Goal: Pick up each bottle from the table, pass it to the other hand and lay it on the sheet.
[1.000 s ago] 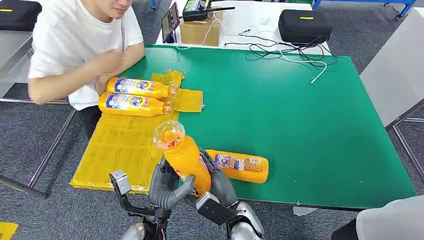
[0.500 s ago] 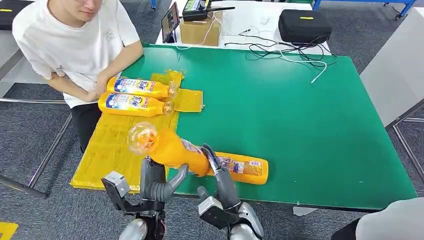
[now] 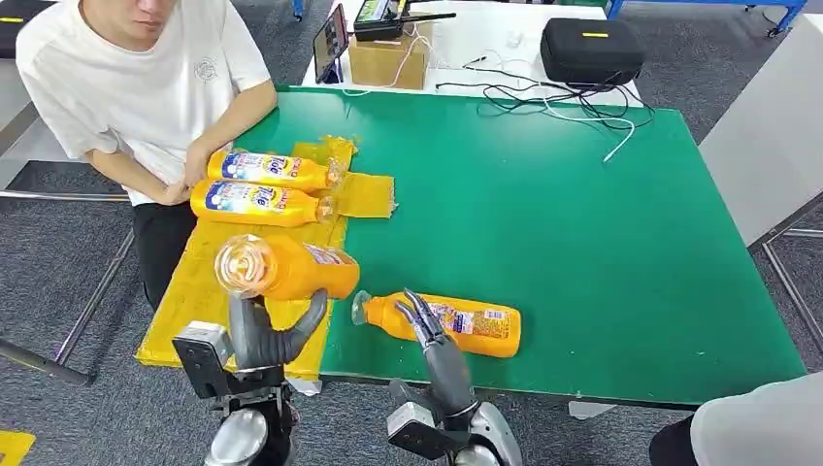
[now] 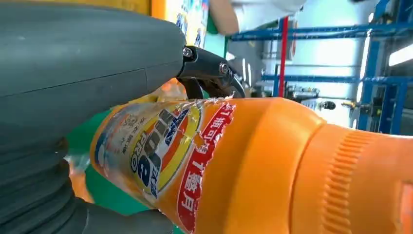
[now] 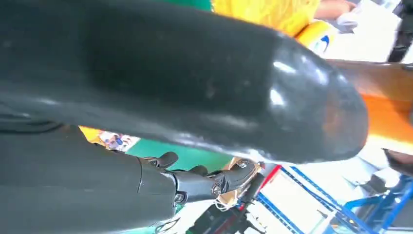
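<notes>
Head view: the left hand (image 3: 260,338) is clamped around a bottle (image 3: 281,268) tipped sideways over the yellow sheet (image 3: 218,291), apparently ready to lay it down; the right hand (image 3: 427,325), fingers apart, hovers by the next bottle (image 3: 466,324) on the table (image 3: 543,214); beyond, two bottles (image 3: 260,186) lie on the sheet.

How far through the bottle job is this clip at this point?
About halfway. Two bottles already lie side by side on the yellow sheet. A third bottle is in the left hand, held over the sheet and not yet laid down, so its handover looks done. The right hand is open and empty above the fourth bottle, which lies on the green table, still to be picked up, passed and laid.
</notes>
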